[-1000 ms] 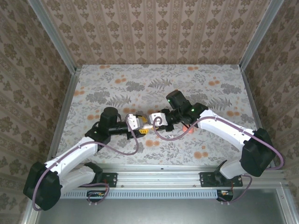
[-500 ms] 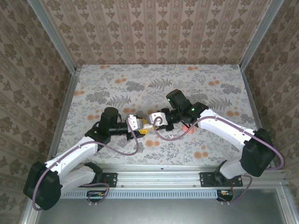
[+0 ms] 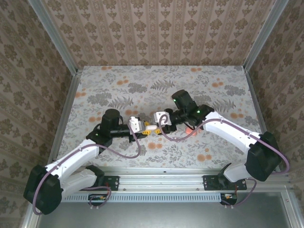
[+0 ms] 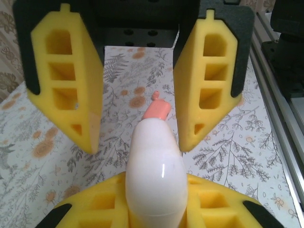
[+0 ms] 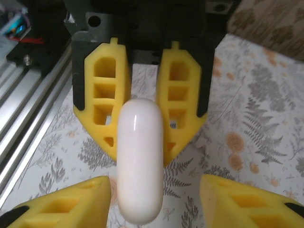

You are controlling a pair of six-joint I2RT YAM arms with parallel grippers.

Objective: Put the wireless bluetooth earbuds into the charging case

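Observation:
A white pebble-shaped charging case [image 3: 150,127] hangs above the table mid-front, and my left gripper [image 3: 141,126] is shut on its near end. In the left wrist view the case [image 4: 154,166] sticks out from between the yellow pads [image 4: 95,204]. My right gripper [image 3: 160,119] faces it, open, its fingers standing either side of the case's [image 5: 140,161] free end without touching. A small coral-pink piece [image 4: 156,110] shows just past the case's tip; I cannot tell whether it is an earbud.
A coral-pink object [image 3: 193,130] lies on the floral table [image 3: 118,90] partly under the right arm. Metal frame rails [image 3: 66,109] and patterned walls close in the sides and back. The aluminium base rail [image 3: 161,180] runs along the near edge.
The right gripper has opened off the case and drawn back slightly to the right. The left gripper has closed on the case, which now rests in it alone.

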